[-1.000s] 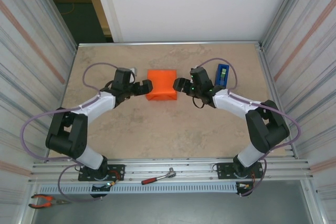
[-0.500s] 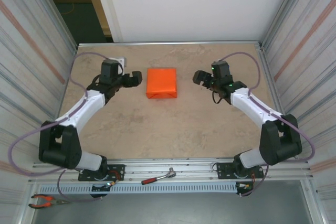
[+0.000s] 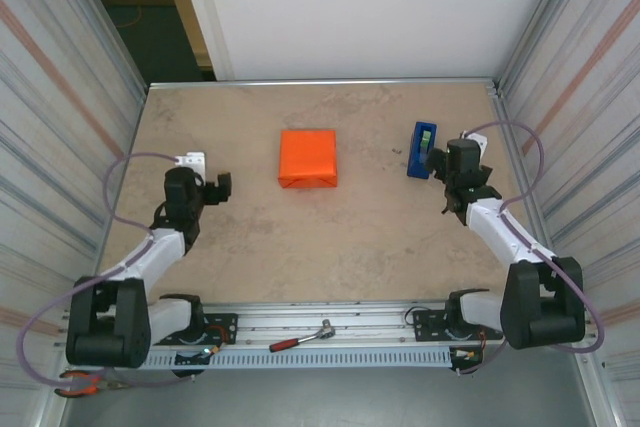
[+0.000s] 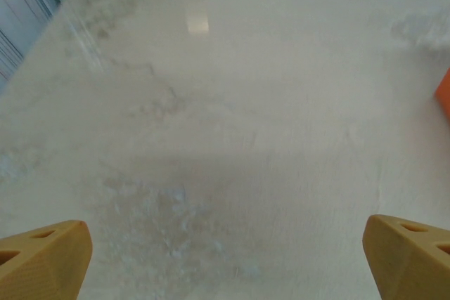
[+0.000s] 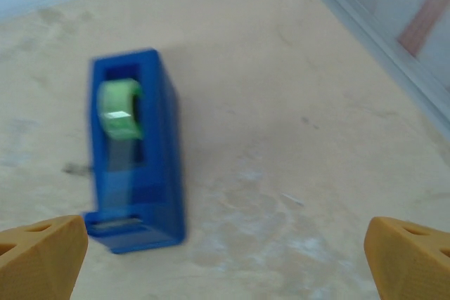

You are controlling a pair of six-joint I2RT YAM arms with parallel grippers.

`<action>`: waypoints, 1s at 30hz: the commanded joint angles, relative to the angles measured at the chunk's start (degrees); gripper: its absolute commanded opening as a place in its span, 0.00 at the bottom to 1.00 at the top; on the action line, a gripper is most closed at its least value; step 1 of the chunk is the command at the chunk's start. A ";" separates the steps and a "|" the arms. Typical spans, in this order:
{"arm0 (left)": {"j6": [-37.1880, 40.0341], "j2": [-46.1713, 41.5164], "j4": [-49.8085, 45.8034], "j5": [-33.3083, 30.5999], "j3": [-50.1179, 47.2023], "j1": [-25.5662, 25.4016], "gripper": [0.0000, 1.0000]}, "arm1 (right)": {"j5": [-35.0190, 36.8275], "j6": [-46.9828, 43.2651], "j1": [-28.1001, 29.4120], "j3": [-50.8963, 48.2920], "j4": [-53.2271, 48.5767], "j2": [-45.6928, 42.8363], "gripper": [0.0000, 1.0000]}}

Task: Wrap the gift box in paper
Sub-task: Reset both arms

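Backed right off since a second ago, on both sides, from flanking the parcel to sitting out wide over the beige table [image 3: 330,247]. Down low by the left wall with the left arm [image 3: 150,252]; folded up along the right side with the right arm [image 3: 505,237]. Sitting alone mid-table, toward the far edge: the paper [image 3: 308,158], bright orange, closed up as a neat squarish parcel, well apart from both arms, with one orange corner at the right edge of the left wrist view. Standing near the right wall: the blue tape dispenser [image 3: 421,150] with its green roll, just ahead of the right gripper [image 5: 225,251] and toward its left finger, not touching. Spread fully wide, that right gripper, gripping nothing. Same story for the left gripper [image 4: 225,251]: fingers far apart over bare tabletop, empty.
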 commanded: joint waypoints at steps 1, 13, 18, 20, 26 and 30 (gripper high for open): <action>2.35 4.18 12.87 1.30 -1.27 -0.01 0.99 | 7.43 -4.16 -0.73 -2.45 4.86 3.36 0.99; 3.88 16.92 26.27 3.67 -2.09 -0.04 0.99 | 5.87 -8.84 0.75 -9.79 19.54 7.42 0.99; 3.27 18.72 27.05 7.70 -1.99 1.73 0.99 | -4.05 -13.70 -4.31 -18.27 38.58 4.95 0.99; 3.43 19.28 27.47 8.96 -1.77 2.01 0.99 | -11.26 -10.92 -9.28 -19.14 38.76 4.11 0.99; 2.73 19.10 25.51 11.15 -1.08 3.24 0.99 | -8.95 -9.15 -11.04 -18.92 34.56 2.23 0.99; 2.71 19.03 25.28 11.10 -0.94 3.12 0.99 | -7.99 -8.57 -11.36 -20.67 34.89 -0.02 0.99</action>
